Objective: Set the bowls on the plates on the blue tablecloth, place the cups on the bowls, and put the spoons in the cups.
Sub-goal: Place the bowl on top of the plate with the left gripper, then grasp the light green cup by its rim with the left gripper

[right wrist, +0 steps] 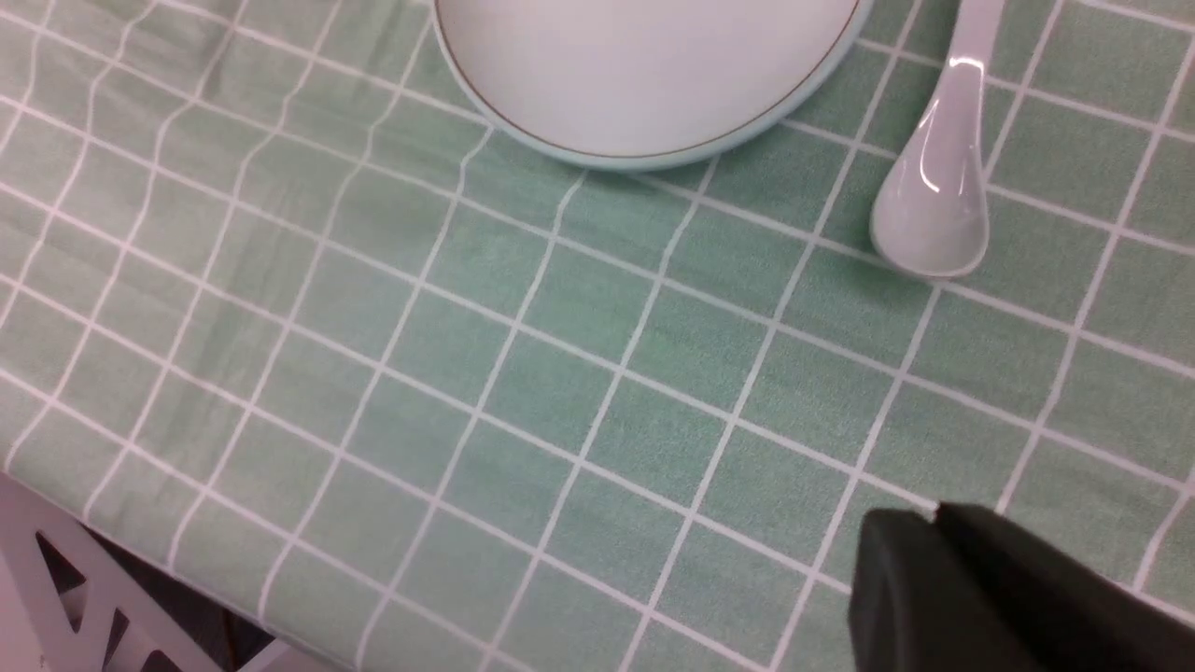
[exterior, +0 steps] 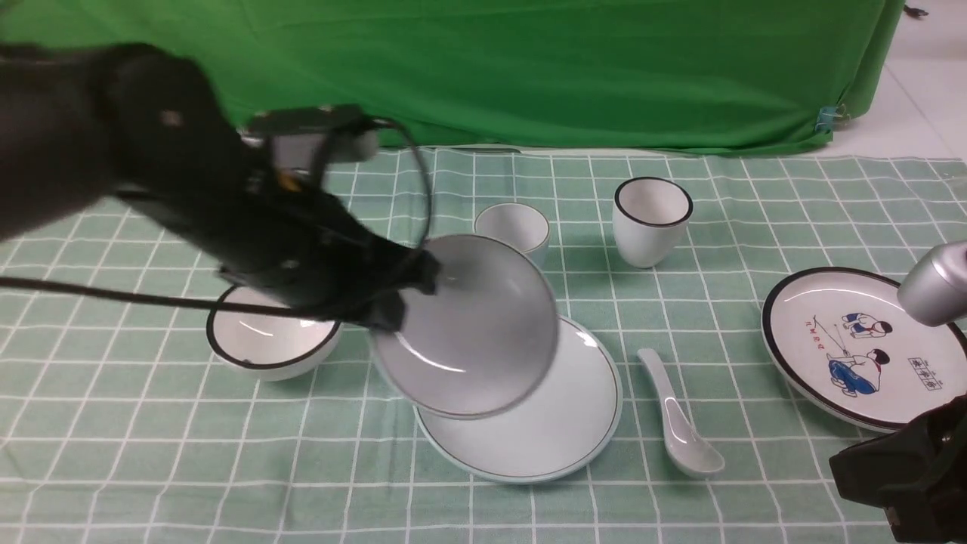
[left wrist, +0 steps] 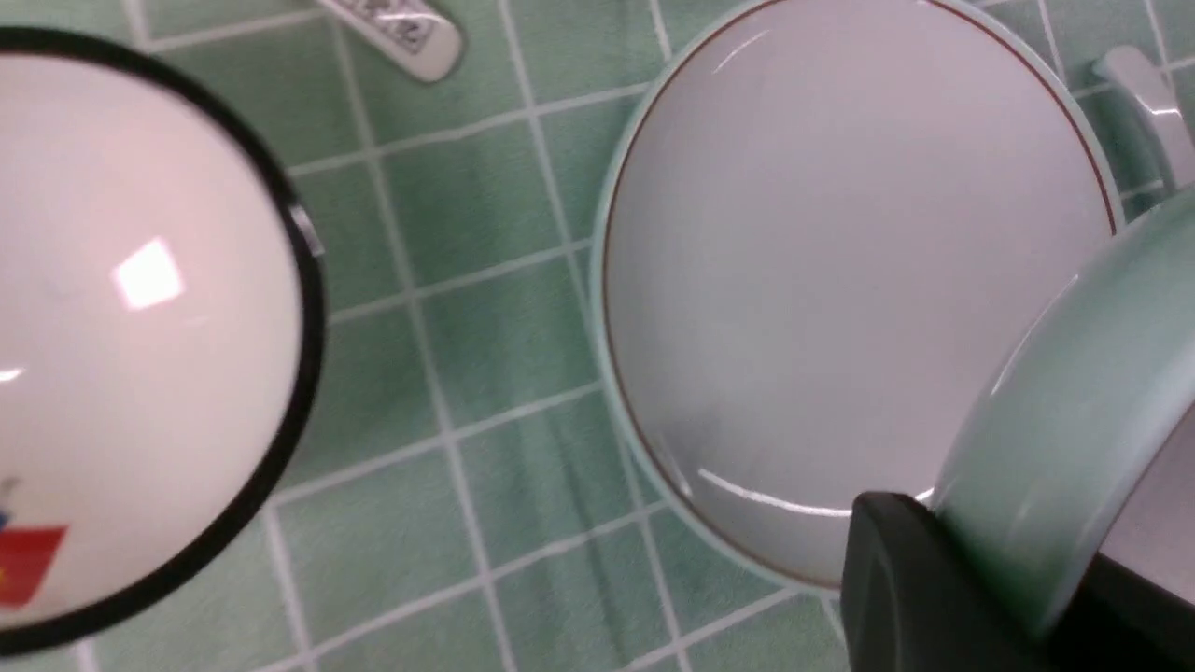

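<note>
Clenching the blue bowl (exterior: 472, 332), left hand (exterior: 408, 295) hovers over blue plate (exterior: 563, 427) (right hand (right wrist: 929, 537) unclear).

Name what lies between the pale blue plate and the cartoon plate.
One white spoon, lying on the tablecloth; the front view shows it.

Nothing can be read: the cartoon plate (exterior: 808, 317) bears tiny red marks and a dark boxed row of characters, and one spoon handle (left wrist: 401, 33) dark marks, all too small.

Bulky matte-black left arm (exterior: 249, 227), thin black cable (exterior: 113, 295) trailing off it; silver cylinder (exterior: 937, 283), blocky black right gripper (right wrist: 936, 523) opposite.
</note>
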Tool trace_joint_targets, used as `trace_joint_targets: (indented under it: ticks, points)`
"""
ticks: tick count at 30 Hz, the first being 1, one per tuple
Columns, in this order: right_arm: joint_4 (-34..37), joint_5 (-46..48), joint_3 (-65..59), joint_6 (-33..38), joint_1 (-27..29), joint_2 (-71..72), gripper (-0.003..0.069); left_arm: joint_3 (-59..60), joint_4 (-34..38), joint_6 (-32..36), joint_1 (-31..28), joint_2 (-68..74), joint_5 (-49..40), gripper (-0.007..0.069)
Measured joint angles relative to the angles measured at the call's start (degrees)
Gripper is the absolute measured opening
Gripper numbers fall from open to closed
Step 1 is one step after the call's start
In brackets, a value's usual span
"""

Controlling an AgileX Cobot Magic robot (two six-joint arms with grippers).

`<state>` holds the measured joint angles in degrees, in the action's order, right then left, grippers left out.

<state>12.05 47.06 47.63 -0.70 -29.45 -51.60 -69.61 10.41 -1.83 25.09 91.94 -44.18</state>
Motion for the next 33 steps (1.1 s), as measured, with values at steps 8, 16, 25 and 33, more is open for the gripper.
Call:
trace_joint_targets:
  ticks: [8,16,25,33]
  points:
    - [0.0,0.42,0.0,0.0,0.0,0.0,0.0087,-7.78,1.58,-0.13,1.26,15.08,1.74,0.0022]
    - [0.0,0.36,0.0,0.0,0.0,0.0,0.0099,-8.85,3.55,0.11,1.26,18.54,1.8,0.0024]
    - [0.0,0.24,0.0,0.0,0.0,0.0,0.0115,-9.49,3.93,0.16,1.26,19.16,1.22,0.0166]
    - [0.0,0.29,0.0,0.0,0.0,0.0,0.0122,-22.69,0.2,-1.4,1.08,19.26,-2.61,0.0388]
